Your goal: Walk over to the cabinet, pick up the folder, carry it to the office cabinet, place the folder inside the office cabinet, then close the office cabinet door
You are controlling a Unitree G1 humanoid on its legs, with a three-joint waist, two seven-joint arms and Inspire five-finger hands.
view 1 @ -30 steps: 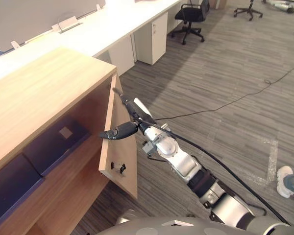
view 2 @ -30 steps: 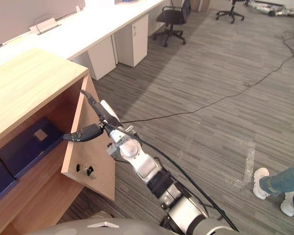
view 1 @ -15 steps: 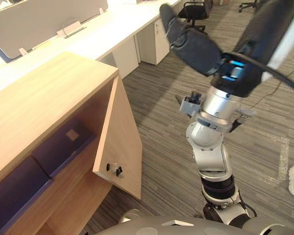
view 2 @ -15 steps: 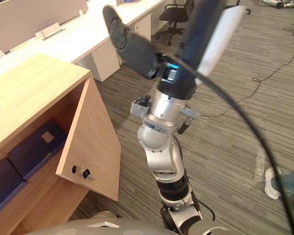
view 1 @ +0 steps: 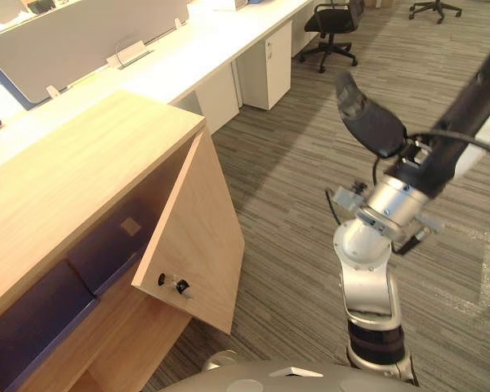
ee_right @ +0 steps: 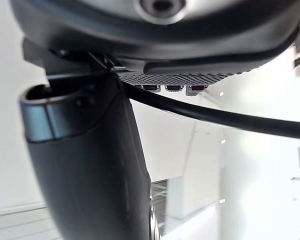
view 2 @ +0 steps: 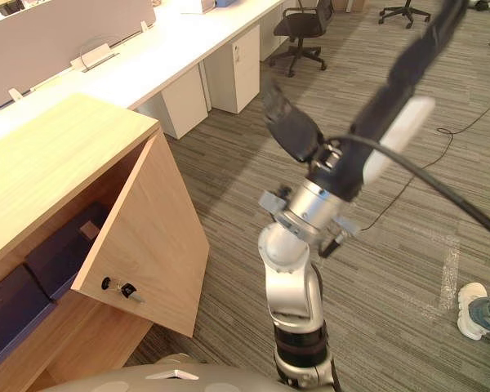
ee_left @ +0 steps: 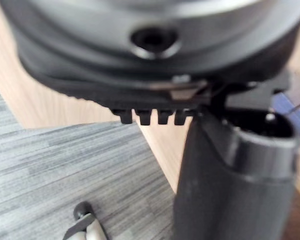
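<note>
The wooden office cabinet (view 1: 73, 163) stands at my left, its door (view 1: 200, 245) partly open at a slant, with a key (view 1: 173, 284) in the lock. Inside on the shelf lies a dark blue folder (view 1: 106, 251) with a pale label, beside another dark blue folder (view 1: 28, 327). My right hand (view 1: 449, 139) is raised high over the floor, well right of the door, open and holding nothing, its thumb (view 2: 290, 126) spread wide. My left hand (ee_left: 150, 55) hangs close to a wooden panel, thumb (ee_left: 230, 175) straight, nothing in it.
A long white desk (view 1: 188, 57) with a drawer unit (view 1: 265, 69) and a grey screen runs behind the cabinet. A black office chair (view 1: 335, 20) stands further back. A person's white shoe (view 2: 472, 298) is at the right edge. Grey carpet lies before the cabinet.
My right hand has left the door's top edge and swung up and away to the right. The door has swung partway toward shut. The camera has shifted a little.
</note>
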